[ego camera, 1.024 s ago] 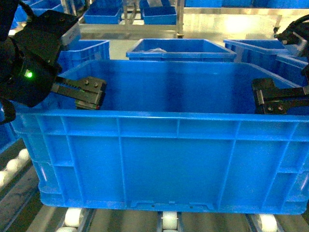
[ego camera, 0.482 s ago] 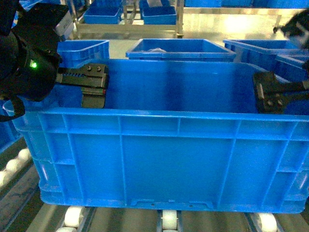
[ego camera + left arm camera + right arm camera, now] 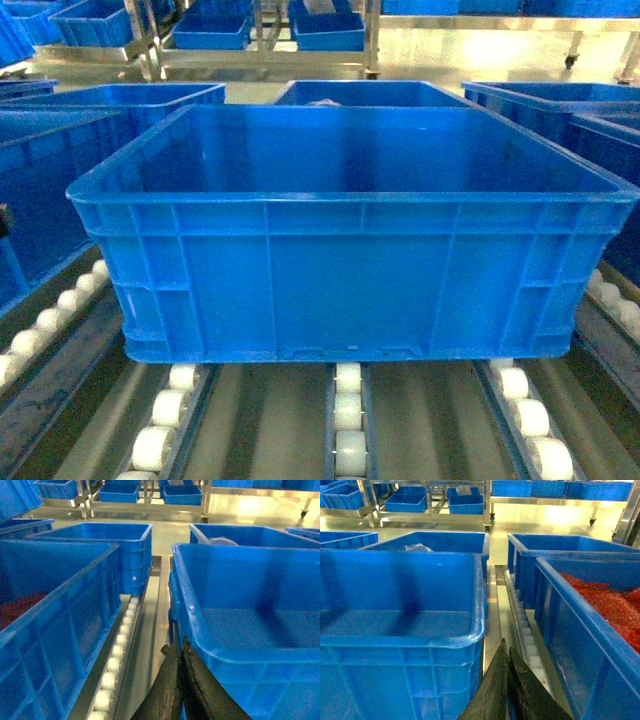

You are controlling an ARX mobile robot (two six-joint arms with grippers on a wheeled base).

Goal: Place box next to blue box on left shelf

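— Where does the box [image 3: 345,270] sit?
— On the left shelf [image 3: 347,440] rollers, beside another blue crate [image 3: 55,625].
— And the jaws?
— Left gripper [image 3: 181,680] and right gripper [image 3: 508,685] both pressed closed, grasping nothing; each just outside the box.

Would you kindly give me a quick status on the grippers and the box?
Left gripper shut, right gripper shut, both outside the box. Box sits on the left shelf rollers, neighbouring crate alongside. Nothing in the way.
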